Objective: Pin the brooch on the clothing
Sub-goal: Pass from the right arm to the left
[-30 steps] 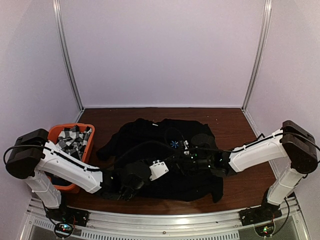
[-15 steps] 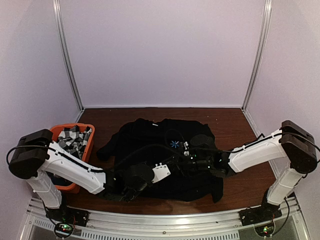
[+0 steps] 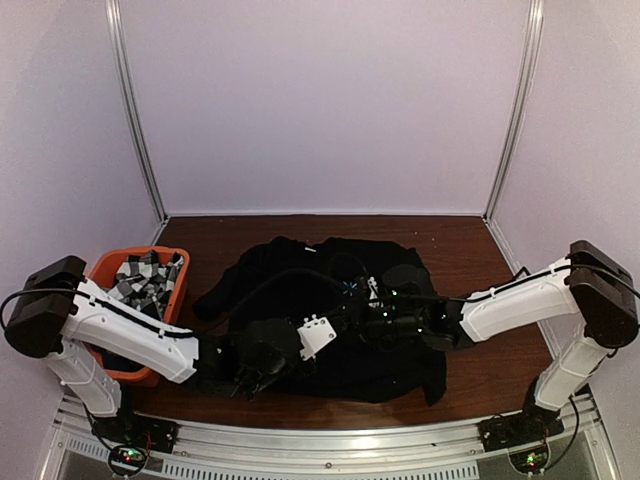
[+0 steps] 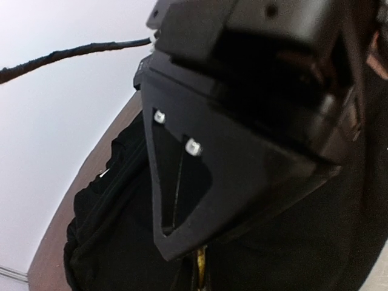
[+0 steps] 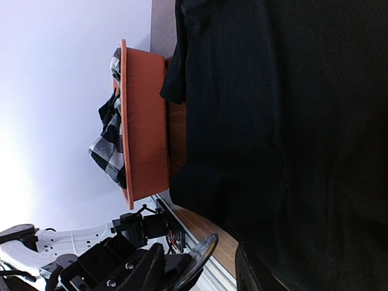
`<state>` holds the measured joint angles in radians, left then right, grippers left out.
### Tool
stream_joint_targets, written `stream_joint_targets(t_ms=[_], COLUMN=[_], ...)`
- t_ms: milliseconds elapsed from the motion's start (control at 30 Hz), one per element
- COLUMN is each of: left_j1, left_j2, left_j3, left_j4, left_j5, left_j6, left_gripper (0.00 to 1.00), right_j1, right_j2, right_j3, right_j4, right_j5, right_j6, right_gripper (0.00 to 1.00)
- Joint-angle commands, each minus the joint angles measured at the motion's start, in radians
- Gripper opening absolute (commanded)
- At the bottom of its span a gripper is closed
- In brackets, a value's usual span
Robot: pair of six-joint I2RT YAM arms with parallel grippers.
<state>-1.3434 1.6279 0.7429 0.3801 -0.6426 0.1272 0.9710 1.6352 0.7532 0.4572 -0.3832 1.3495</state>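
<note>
My left gripper (image 4: 193, 251) is now clamping right down, jaws closed where a second ago they were standing part open. A thin gold sliver is sticking out just below the tips, bottom middle of the left wrist view. I'm reading that as the brooch (image 4: 200, 270), pinched; too little is showing to tell how it is turned.

My right gripper (image 5: 225, 262) is going the other way: closed a second ago, its jaws are now standing apart at the bottom edge of the right wrist view, with a shiny, pointed piece showing between them. The arms are barely shifting in the top view.

Judging from that, right is letting go and left is taking over, so this looks like a hand-over or regrip, with the pinning itself not yet done.

Both grippers are meeting in the middle of the top view, directly over the black T-shirt (image 3: 255, 270), which is lying spread on the table (image 3: 480, 250). Its starburst print (image 3: 349, 288) is sitting just above the meeting point in the frame. Whether the brooch is touching fabric I cannot tell, it's black on black there.

The orange bin (image 3: 105, 268) with the checked cloth (image 3: 145, 280) is sitting at the left edge, well apart.
</note>
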Motion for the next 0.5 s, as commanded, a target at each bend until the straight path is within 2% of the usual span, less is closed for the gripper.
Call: stream_joint_targets(t_ms=[0,267,467], left_j1=[0.003,0.124,0.215], left_j2=[-0.083,-0.21,-0.227], left_j3=[0.039,0.075,0.107], left_j4=[-0.036,-0.204,-0.266], left_j5=[0.166,0.48,0.719], left_j6=[-0.15,-0.356,-0.48], left_gripper=[0.0,0.0,0.0], right_j1=[-0.039,-0.114,-0.121], right_j2=[-0.09,-0.293,-0.419], right_j3=[0.028,0.015,-0.02], right_j4=[-0.124,-0.279,-0.254], right_j5=[0.07,0.241,0.221], right_j6=[-0.198,-0.567,-0.842], right_gripper=[0.44,0.47,0.47])
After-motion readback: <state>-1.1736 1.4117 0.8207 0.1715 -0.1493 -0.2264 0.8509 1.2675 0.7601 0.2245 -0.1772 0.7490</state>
